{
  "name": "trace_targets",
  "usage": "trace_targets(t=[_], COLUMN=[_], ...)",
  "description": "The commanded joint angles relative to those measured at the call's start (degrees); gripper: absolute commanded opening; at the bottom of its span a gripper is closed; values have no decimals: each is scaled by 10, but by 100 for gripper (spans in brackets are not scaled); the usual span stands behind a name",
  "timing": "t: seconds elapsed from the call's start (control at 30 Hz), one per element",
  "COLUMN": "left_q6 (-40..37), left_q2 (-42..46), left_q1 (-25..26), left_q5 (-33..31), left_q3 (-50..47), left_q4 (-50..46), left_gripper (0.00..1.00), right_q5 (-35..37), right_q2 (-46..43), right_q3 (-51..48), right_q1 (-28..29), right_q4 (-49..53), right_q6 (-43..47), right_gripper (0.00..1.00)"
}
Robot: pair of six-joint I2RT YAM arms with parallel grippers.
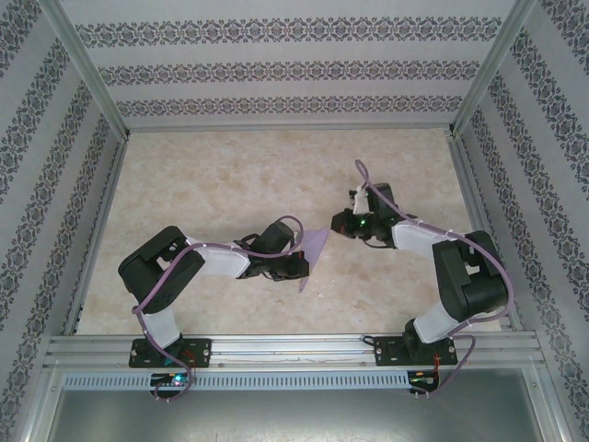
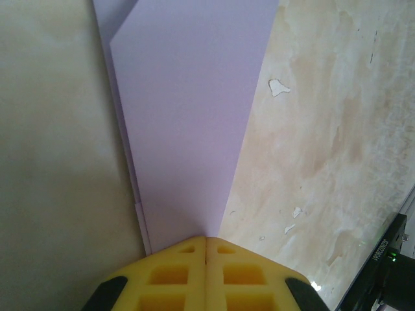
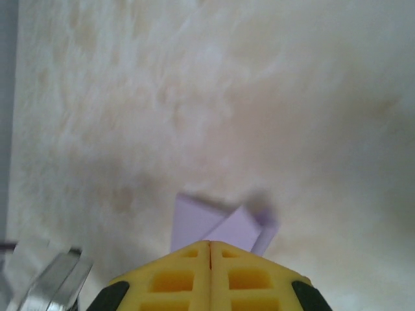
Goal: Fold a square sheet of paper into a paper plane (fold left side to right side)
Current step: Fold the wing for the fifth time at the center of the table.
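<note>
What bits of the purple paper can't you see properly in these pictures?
- Top view: the lilac paper is too small to show its folds, and the left gripper and right gripper cover parts of it.
- Left wrist view: its far end is cut off by the top edge.
- Right wrist view: it is blurred, and the shut yellow fingers hide whether they pinch it.

One folded lilac sheet of paper (image 1: 316, 247) at mid frame, two robot arms, left arm (image 1: 170, 267) and right arm (image 1: 465, 281), two pairs of yellow jaws, two purple cables, one marbled tabletop (image 1: 230, 175), three patterned walls.
</note>
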State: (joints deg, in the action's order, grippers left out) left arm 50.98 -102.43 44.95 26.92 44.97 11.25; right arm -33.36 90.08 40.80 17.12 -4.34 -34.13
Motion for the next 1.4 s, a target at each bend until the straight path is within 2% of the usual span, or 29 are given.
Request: trace_targets(t=[0.0, 0.17, 0.4, 0.67, 1.1, 1.37], left_q6=[2, 5, 8, 10, 8, 32], left_q2=[-23, -25, -21, -9, 87, 75], left_q1=[1, 1, 1, 1, 1, 9], left_q5=[-30, -28, -26, -10, 22, 66], left_q3=[-23, -22, -23, -14, 20, 10], left_q4=[-86, -80, -73, -54, -97, -63], left_gripper=[0, 0, 0, 2, 7, 5], right_q5=[-24, -15, -6, 15, 48, 49], right_q2=[0, 16, 51, 91, 116, 129], right_q3=[-26, -31, -35, -38, -38, -35], right_q1=[37, 85, 105, 106, 105, 105], right_q4=[-28, -49, -66, -36, 2, 4], right_q6=[-57, -85, -103, -80, -50, -45], right_gripper=[0, 0, 0, 0, 0, 0])
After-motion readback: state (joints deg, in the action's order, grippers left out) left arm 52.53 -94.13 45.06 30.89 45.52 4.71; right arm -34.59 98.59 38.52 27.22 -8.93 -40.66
